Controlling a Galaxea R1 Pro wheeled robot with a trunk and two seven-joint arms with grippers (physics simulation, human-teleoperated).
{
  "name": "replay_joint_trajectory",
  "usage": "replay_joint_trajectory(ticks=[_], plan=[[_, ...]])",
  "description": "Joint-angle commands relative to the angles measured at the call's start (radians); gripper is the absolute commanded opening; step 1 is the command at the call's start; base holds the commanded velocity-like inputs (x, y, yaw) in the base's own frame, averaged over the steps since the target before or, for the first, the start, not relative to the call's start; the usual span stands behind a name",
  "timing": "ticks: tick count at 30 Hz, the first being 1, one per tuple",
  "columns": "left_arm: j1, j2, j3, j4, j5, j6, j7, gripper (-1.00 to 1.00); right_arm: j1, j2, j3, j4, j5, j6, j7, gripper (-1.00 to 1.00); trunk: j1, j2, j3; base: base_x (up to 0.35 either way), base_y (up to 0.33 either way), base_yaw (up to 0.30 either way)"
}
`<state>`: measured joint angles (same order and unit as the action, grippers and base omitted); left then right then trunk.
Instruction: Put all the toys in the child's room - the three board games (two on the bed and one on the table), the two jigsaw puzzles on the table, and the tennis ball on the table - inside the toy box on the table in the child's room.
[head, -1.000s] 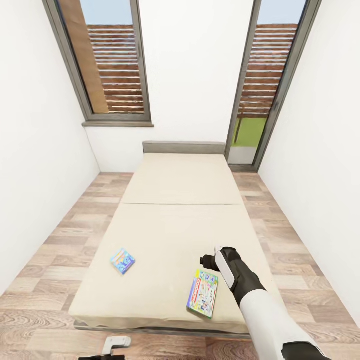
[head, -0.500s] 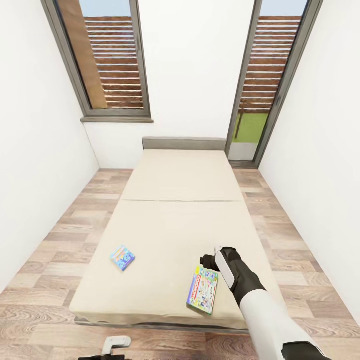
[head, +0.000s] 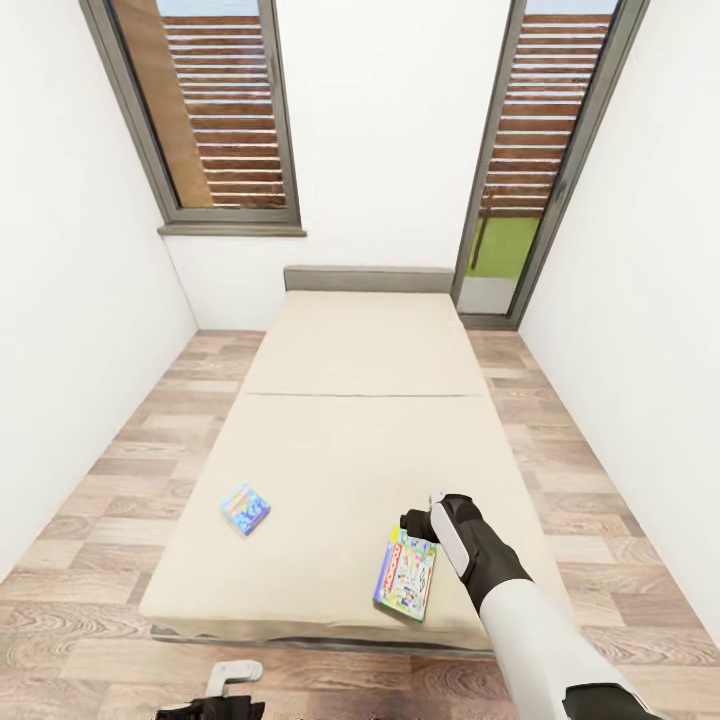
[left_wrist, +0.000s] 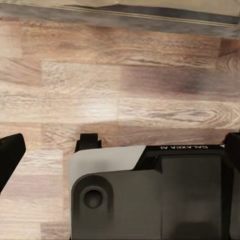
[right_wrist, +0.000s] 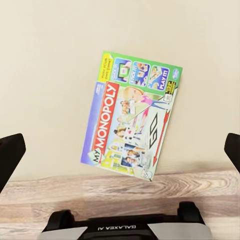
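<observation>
Two board games lie on the beige bed (head: 350, 440). The colourful Monopoly box (head: 405, 574) rests flat near the bed's foot edge on the right, and a small blue game box (head: 245, 508) lies on the left. My right gripper (head: 414, 521) hovers just above the Monopoly box's far end. In the right wrist view the Monopoly box (right_wrist: 132, 130) lies below my right gripper (right_wrist: 120, 152), whose dark fingertips (right_wrist: 10, 155) stand wide apart, open and empty. My left gripper (head: 232, 676) hangs low over the floor before the bed, open, with its fingertips (left_wrist: 9, 156) spread.
Wooden floor (head: 120, 470) runs along both sides of the bed, between white walls. A window (head: 215, 120) and a glass door (head: 525, 170) stand behind the headboard (head: 368, 277). The left wrist view looks down on my dark gripper (left_wrist: 150, 195) and the bed's edge (left_wrist: 150, 17).
The whole picture has shifted slightly upward, so the camera has moved. My right arm keeps the same pose, my left gripper has moved slightly, and the two game boxes lie where they were.
</observation>
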<state>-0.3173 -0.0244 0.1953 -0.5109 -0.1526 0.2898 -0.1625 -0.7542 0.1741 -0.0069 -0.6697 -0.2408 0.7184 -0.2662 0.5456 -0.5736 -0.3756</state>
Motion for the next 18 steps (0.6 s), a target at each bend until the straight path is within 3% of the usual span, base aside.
replay_joint_trajectory(ticks=[1,7,18], plan=[[-0.017,-0.003,0.009,-0.002,-0.01,0.008,0.001,1.0,-0.001,0.0,0.0,-0.001,-0.01,0.003,-0.008,1.0,0.0,-0.001,-0.003,0.0,0.0,0.0],[-0.086,-0.009,0.009,0.019,-0.011,0.007,0.061,1.0,-0.001,0.0,0.0,-0.001,-0.009,0.002,-0.008,1.0,0.0,-0.001,-0.013,0.0,0.0,0.0],[-0.105,-0.014,0.007,0.047,-0.017,-0.001,0.082,1.0,-0.001,0.0,-0.001,-0.001,-0.007,0.001,-0.008,1.0,0.0,-0.001,-0.031,0.0,0.0,0.0]])
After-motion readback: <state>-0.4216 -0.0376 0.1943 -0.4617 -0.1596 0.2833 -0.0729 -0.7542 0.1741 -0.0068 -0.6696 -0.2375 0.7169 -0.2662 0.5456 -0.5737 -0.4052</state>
